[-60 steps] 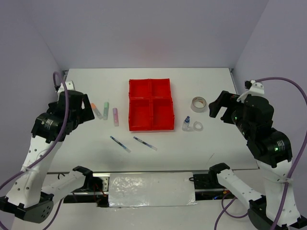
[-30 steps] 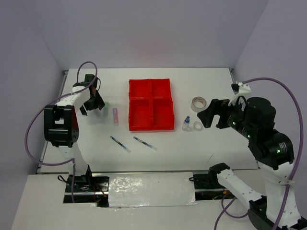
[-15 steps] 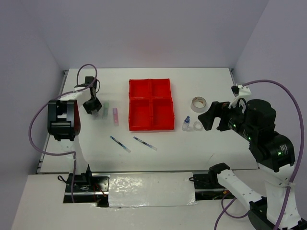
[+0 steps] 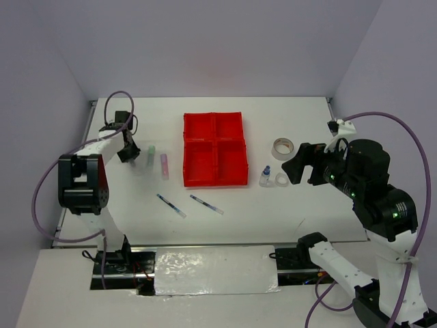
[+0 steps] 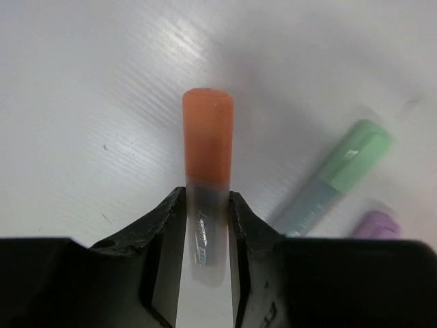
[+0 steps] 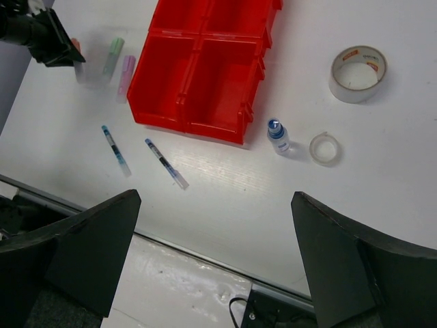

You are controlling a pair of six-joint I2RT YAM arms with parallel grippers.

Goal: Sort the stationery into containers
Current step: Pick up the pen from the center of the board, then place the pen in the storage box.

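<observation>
Your left tool has swung to the frame's upper left and now pinches the orange stick, ready for lifting; your right tool gapes wide.

I can read nothing here for certain. The orange stick, pinched in my left gripper, carries a short line of pale print along its clear barrel, too blurred to make out. To the right of the red tray, the tape roll shows small reddish marks on its inner core, perhaps a brand, but illegible.
</observation>
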